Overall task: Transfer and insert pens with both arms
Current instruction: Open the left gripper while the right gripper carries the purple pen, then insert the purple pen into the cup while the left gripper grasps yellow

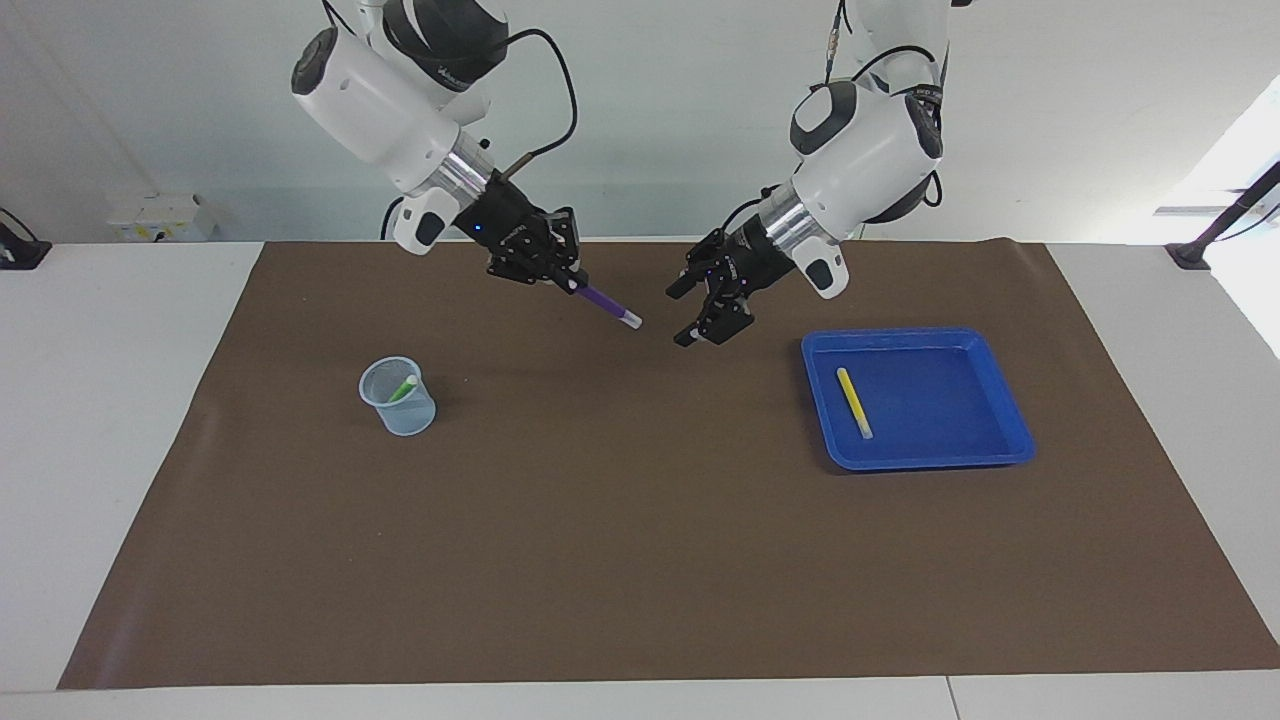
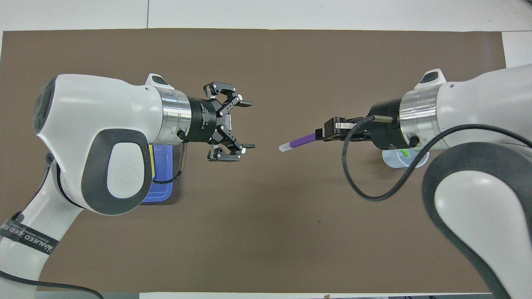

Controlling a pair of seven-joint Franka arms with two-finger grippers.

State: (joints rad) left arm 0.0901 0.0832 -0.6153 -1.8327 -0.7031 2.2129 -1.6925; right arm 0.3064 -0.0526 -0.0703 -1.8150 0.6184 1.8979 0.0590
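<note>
The handover looks done: the right end effector [image 1: 570, 281] is clamped on the purple pen [image 1: 610, 306] over mid-worktop, and the left end effector [image 1: 712, 312] hangs spread apart just beside it. Next, I reckon, the pen goes to the cup [image 1: 398, 396] holding the green pen [image 1: 403, 388]; the yellow pen [image 1: 854, 402] waits in the blue tray [image 1: 1010, 420].

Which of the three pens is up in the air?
The purple pen. The right tool holds it above the mat, while the green pen stands in the cup and the yellow pen lies in the blue tray.
</note>
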